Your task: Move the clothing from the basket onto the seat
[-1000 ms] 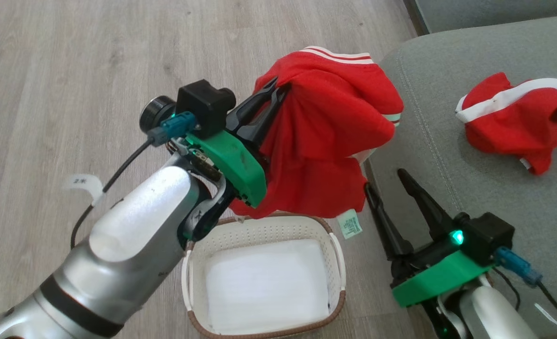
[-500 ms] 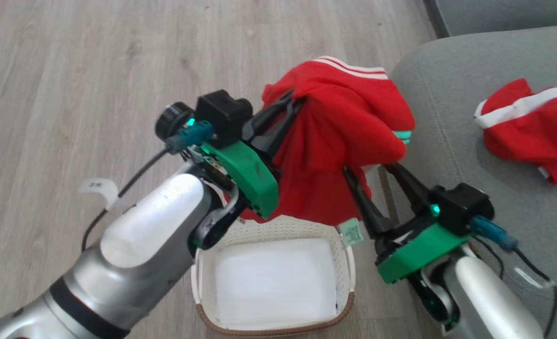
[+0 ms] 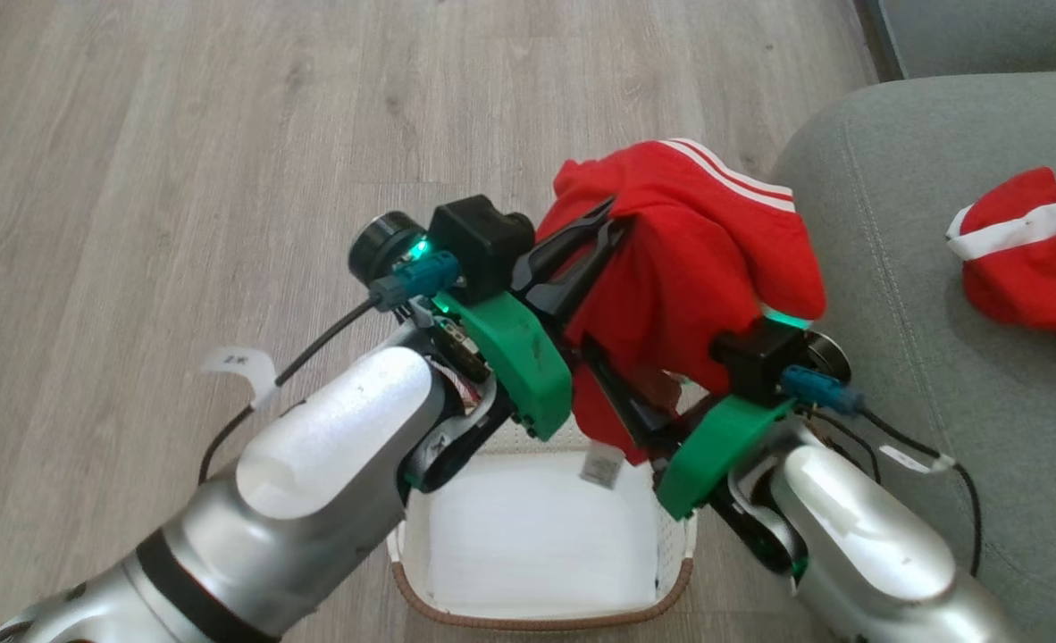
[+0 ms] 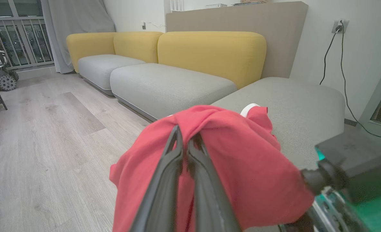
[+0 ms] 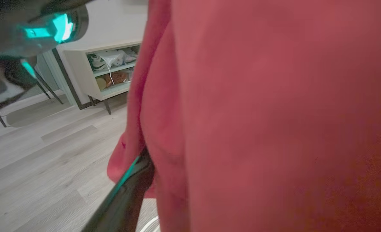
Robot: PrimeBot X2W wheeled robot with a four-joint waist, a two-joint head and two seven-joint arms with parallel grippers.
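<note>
Low in the head view sits a cream perforated plastic basket (image 3: 537,620). Above it the left gripper (image 3: 616,221) pinches a bright red, white-striped garment (image 3: 707,250) aloft beside the grey-green sofa seat (image 3: 939,268). In the right wrist view, fabric covers one finger of the right gripper (image 3: 613,366), which is open, though its exact spread cannot be told.

The right gripper (image 3: 624,393) is moved away from the edge of the seat (image 3: 939,268) and swung left; its fingers, spread and clear of the cloth a second ago, are now pushed in under the hanging red garment (image 3: 698,259); one dark finger (image 5: 126,193) is laid along the fabric, the other is lost in the folds; the wrist is rolled over and its green mount (image 3: 716,446) is turned side-on; the garment's label (image 3: 601,464), earlier beside the basket (image 3: 682,549), is now seen over the white liner (image 3: 528,536); the head view itself is shifted, everything being slid rightward by the camera.
</note>
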